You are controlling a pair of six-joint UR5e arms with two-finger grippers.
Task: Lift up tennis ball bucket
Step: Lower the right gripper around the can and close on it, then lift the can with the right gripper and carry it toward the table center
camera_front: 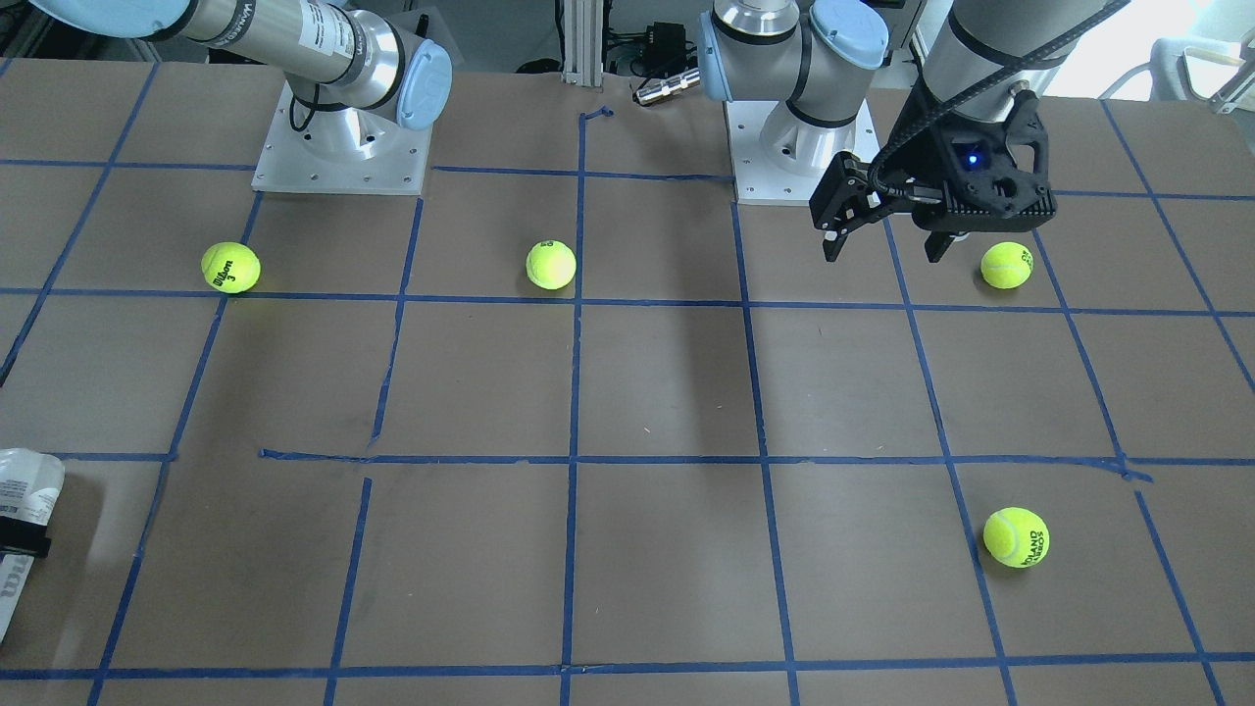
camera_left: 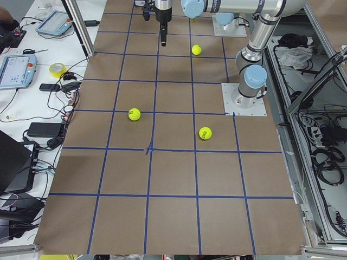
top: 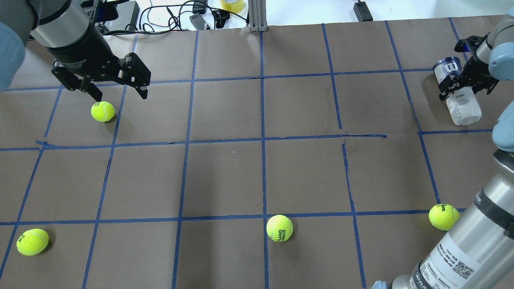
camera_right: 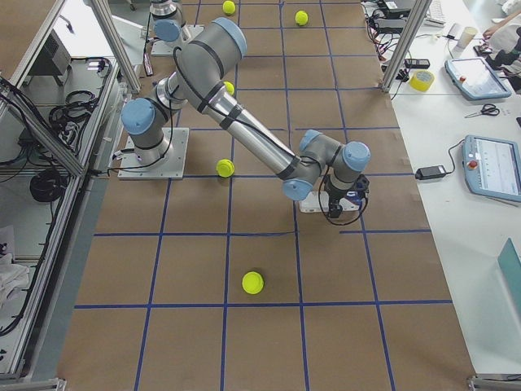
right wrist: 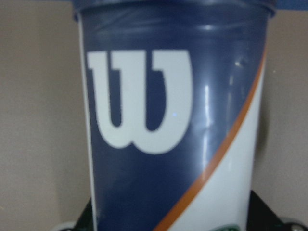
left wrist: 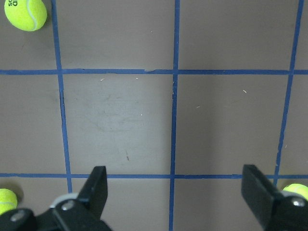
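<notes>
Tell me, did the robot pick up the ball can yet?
Not yet, it seems. Done: the right gripper sits around the can, a finger on each side. In hand: the grab, though I cannot tell if the fingers are squeezing. Left to do: the lift, since the can looks to lie on its side on the table. The left gripper is open and empty.

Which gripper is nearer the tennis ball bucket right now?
Right. The right gripper is at the tennis ball bucket, its jaws straddling it; the left gripper hangs open far across the table, beside a loose tennis ball.
</notes>
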